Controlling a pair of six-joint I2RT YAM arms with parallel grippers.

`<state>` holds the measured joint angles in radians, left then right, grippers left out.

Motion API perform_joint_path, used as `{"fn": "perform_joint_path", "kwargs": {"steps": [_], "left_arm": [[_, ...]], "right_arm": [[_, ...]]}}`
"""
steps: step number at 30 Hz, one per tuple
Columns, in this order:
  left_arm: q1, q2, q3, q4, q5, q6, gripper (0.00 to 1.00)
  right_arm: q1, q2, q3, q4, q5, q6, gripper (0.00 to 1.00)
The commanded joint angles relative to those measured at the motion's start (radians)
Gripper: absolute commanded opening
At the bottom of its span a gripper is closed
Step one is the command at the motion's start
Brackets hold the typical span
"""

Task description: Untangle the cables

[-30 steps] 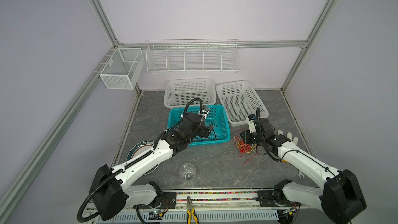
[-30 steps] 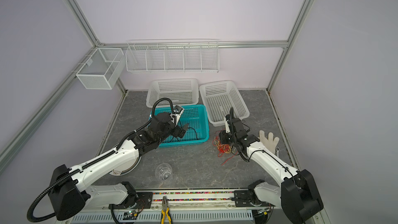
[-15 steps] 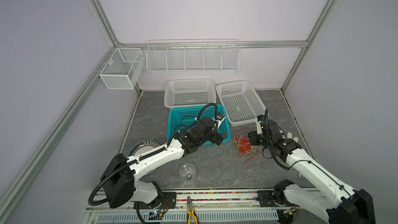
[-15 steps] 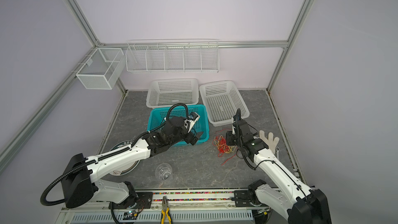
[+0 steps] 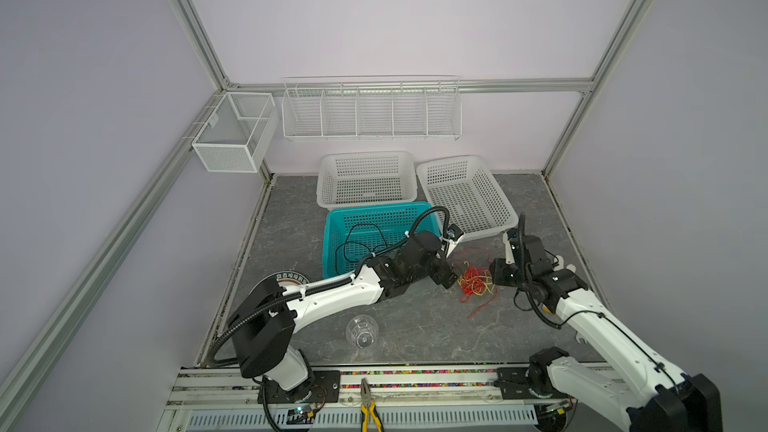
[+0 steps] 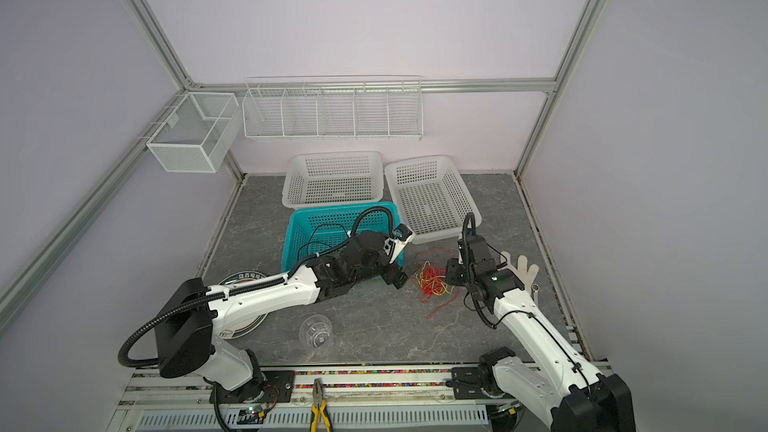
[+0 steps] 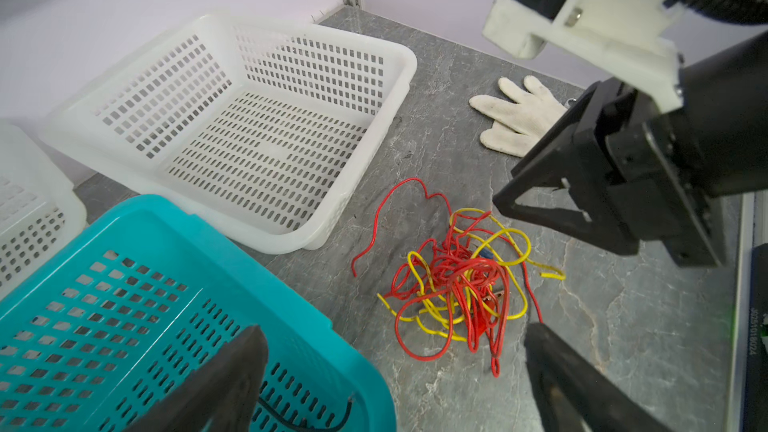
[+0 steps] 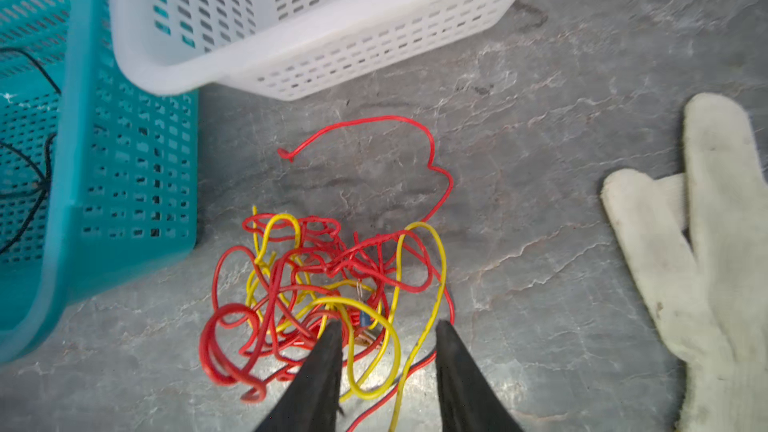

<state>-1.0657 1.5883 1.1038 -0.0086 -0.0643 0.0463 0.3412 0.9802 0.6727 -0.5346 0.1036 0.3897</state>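
Observation:
A tangle of red and yellow cables (image 5: 473, 284) (image 6: 432, 282) lies on the grey table, right of the teal basket. A thin black cable (image 8: 41, 187) lies apart inside that basket. My left gripper (image 5: 446, 278) (image 7: 395, 336) stands wide open just left of the tangle, holding nothing, one finger over the basket corner. My right gripper (image 5: 496, 274) (image 8: 388, 326) is at the tangle's right edge. Its jaws are partly apart, with yellow and red loops (image 8: 374, 326) lying between the fingertips, unclamped.
The teal basket (image 5: 332, 218) borders the tangle, with two white baskets (image 5: 365, 157) (image 5: 457, 160) behind. A white glove (image 6: 521, 272) lies right of my right gripper. A clear glass (image 5: 361, 330), a plate (image 5: 286, 278) and pliers (image 5: 368, 405) sit nearer the front.
My left arm swung from above the teal basket to the right, down beside the tangle. My right gripper shifted slightly right and toward the front, and its jaws parted a little.

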Motion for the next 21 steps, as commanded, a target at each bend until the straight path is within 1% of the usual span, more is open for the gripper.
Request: {"fn": "perform_joint_path", "kwargs": {"steps": [1, 4, 8, 10, 17, 21], "left_arm": [[-0.005, 0.022, 0.031, 0.018, 0.019, -0.026, 0.96], [-0.005, 0.032, 0.036, 0.026, 0.026, -0.023, 0.96], [-0.005, 0.043, 0.044, 0.038, 0.046, -0.016, 0.97], [-0.005, 0.046, 0.047, 0.038, 0.052, -0.015, 0.97], [-0.005, 0.035, 0.027, 0.057, 0.054, -0.014, 0.96], [-0.005, 0.029, 0.015, 0.062, 0.052, -0.012, 0.96]], "right_arm": [[-0.004, -0.066, -0.026, -0.049, -0.081, -0.020, 0.41], [-0.001, -0.122, -0.043, -0.066, -0.153, -0.042, 0.44], [0.005, -0.184, -0.079, -0.057, -0.172, -0.024, 0.49], [0.006, -0.190, -0.089, -0.046, -0.178, -0.015, 0.49], [0.022, -0.139, -0.130, 0.001, -0.168, 0.012, 0.48], [0.033, -0.118, -0.142, 0.037, -0.155, 0.021, 0.42]]}}
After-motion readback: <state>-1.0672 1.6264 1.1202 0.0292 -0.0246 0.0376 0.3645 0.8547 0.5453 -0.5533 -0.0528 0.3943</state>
